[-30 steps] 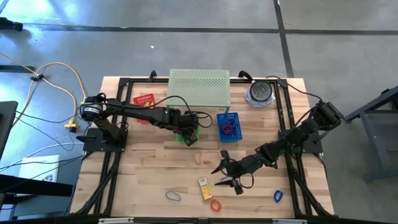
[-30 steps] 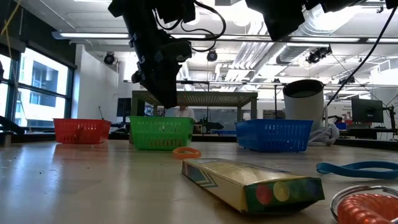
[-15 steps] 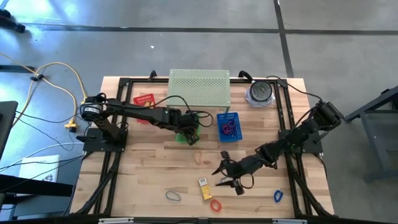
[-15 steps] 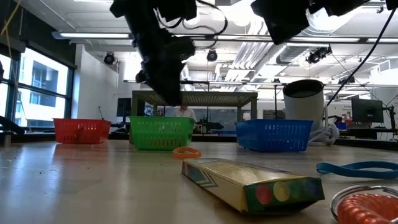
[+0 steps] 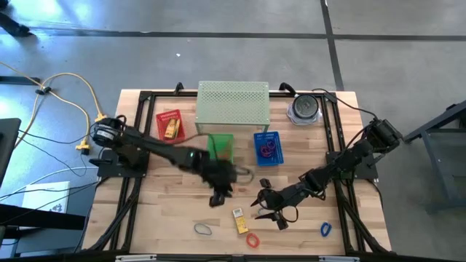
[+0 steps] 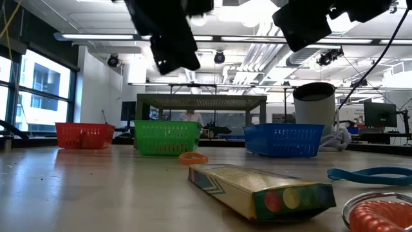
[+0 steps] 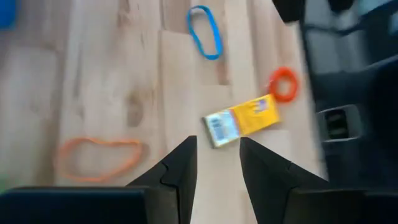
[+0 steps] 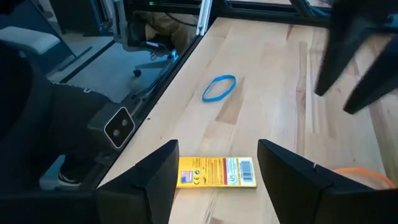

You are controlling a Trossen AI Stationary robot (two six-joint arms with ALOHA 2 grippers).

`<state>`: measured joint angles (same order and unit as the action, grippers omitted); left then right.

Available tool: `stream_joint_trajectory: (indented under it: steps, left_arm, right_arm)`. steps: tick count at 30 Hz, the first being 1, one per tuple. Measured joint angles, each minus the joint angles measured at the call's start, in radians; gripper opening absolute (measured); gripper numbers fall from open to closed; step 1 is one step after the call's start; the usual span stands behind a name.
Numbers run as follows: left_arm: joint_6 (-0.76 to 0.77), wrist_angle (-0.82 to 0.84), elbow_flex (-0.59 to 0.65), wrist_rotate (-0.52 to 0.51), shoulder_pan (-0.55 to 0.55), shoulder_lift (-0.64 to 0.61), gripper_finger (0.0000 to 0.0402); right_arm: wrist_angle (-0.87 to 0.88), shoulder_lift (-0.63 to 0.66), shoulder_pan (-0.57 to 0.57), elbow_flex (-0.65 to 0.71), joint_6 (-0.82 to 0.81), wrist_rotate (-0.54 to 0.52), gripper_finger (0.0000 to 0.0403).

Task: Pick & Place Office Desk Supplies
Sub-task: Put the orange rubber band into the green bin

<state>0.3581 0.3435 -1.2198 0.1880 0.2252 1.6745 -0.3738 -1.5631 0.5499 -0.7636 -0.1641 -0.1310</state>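
Two grippers above the table, both empty.
Left gripper narrowly parted; right gripper wide apart, hovering beside yellow packet, which lies between grey loop and red loop.

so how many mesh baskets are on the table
3, in a row in front of the perforated shelf: red mesh basket leftmost, green mesh basket in the middle, blue mesh basket rightmost. None looks hidden.

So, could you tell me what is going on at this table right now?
Two arms are sorting small desk supplies. The left gripper hangs empty over mid-table, fingers slightly apart, near the orange loop. The right gripper is open above the yellow packet. A blue loop and red loop lie loose; the blue basket already holds some.
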Motion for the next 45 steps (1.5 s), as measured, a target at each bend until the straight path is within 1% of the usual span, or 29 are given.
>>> stream_joint_trajectory:
  steps: [5, 7, 8, 12, 19, 24, 26, 31, 35, 37, 39, 41, 45]
  left_arm:
    - [-0.234, 0.021, 0.000, -0.351, 0.134, 0.022, 0.0114]
    - [-0.301, 0.021, 0.000, -0.454, 0.168, 0.044, 0.0114]
    - [-0.328, 0.023, 0.000, -0.468, 0.180, 0.060, 0.0114]
    - [-0.381, 0.019, 0.000, -0.427, 0.184, 0.119, 0.0114]
    - [-0.339, 0.007, 0.000, -0.412, 0.109, 0.197, 0.0114]
    - [-0.342, -0.002, 0.000, -0.292, 0.057, 0.230, 0.0114]
    - [-0.341, -0.020, 0.000, -0.264, 0.049, 0.241, 0.0114]
    - [-0.342, -0.027, 0.000, -0.270, 0.048, 0.255, 0.0114]
    - [-0.344, -0.040, -0.004, -0.272, 0.047, 0.289, 0.0114]
    - [-0.370, -0.037, -0.005, -0.272, 0.047, 0.319, 0.0113]
    - [-0.420, -0.028, -0.005, -0.280, 0.048, 0.340, 0.0103]
    - [-0.443, -0.027, -0.005, -0.287, 0.053, 0.350, 0.0084]
    - [-0.417, -0.029, -0.004, -0.300, 0.066, 0.351, 0.0020]
  right_arm:
    - [0.005, 0.000, 0.000, 0.000, -0.027, 0.000, 0.0208]
    - [0.002, 0.000, 0.000, 0.000, -0.031, 0.000, 0.0208]
    - [0.002, 0.000, 0.000, 0.000, -0.041, 0.000, 0.0208]
    - [-0.003, 0.000, 0.000, 0.000, -0.074, 0.000, 0.0208]
    - [-0.007, 0.000, 0.000, 0.000, -0.102, 0.000, 0.0208]
    - [-0.010, 0.000, 0.000, 0.000, -0.102, 0.000, 0.0208]
    - [-0.009, 0.000, 0.000, 0.000, -0.102, 0.000, 0.0208]
    - [0.000, 0.000, 0.000, 0.000, -0.102, 0.000, 0.0208]
    - [0.003, 0.000, 0.000, 0.000, -0.102, 0.000, 0.0208]
    - [0.003, 0.000, 0.000, 0.000, -0.102, 0.000, 0.0208]
    - [0.003, 0.000, 0.000, 0.000, -0.102, 0.000, 0.0208]
    - [0.003, 0.000, 0.000, 0.000, -0.102, 0.000, 0.0208]
    - [0.003, 0.000, 0.000, 0.000, -0.105, 0.000, 0.0208]
